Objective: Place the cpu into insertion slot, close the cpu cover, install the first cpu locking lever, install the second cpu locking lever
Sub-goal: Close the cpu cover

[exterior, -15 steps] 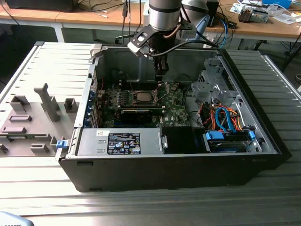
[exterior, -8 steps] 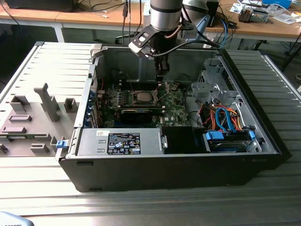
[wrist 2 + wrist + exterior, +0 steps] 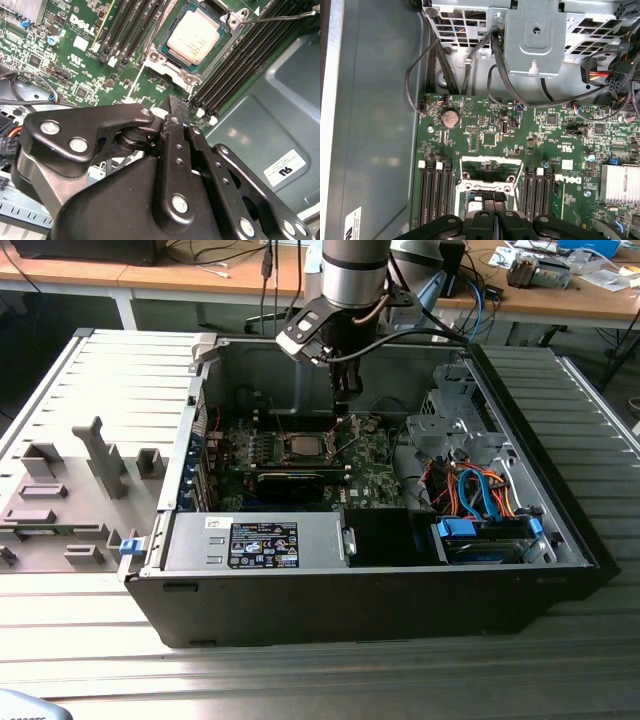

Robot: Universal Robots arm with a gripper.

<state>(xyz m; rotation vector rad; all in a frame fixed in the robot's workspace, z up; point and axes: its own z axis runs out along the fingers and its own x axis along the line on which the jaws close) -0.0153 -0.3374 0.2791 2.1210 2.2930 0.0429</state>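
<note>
In the exterior view, the tool (image 3: pixel 345 390) hangs inside an open black computer case (image 3: pixel 400 580) that lies on a ribbed metal table (image 3: pixel 300 670). It is above the green motherboard (image 3: pixel 375 468) and near the rear wall. The case's open side leaves free room above it. A perforated metal drive cage (image 3: pixel 450 430) hems it in on the exterior view's right. The power supply (image 3: pixel 260 540) carries a printed label.

In the second wrist view, the black fingers (image 3: pixel 172 125) are pressed together with nothing between them, just beside the socket. The cpu (image 3: pixel 197 36), a smooth silvery square, sits in the insertion slot (image 3: pixel 235 22). The cpu cover (image 3: pixel 162 62) stands open beside it. A thin locking lever (image 3: pixel 280 19) stretches over the black memory slots (image 3: pixel 235 75). A white sticker (image 3: pixel 284 167) marks the grey wall.

In the first wrist view, the closed fingertips partly hide the socket. A coin cell (image 3: pixel 450 118) and white lettering show on the board.
</note>
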